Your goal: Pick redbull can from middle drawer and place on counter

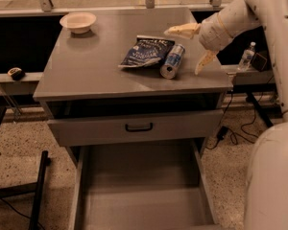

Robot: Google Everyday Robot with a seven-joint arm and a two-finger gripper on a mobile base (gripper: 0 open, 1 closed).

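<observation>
The redbull can [172, 61] lies on its side on the counter [91, 71], next to a dark blue snack bag [145, 51], its silver end facing the front. My gripper [188, 50] hovers just right of the can, its two pale fingers [182, 30] spread wide apart, holding nothing. The middle drawer [139, 190] is pulled out below, its floor bare.
A white bowl [78, 21] sits at the counter's back left. A grey drawer front with a black handle [138, 127] stands slightly out above the open drawer. A water bottle [246, 56] stands on a ledge to the right. My white arm fills the right side.
</observation>
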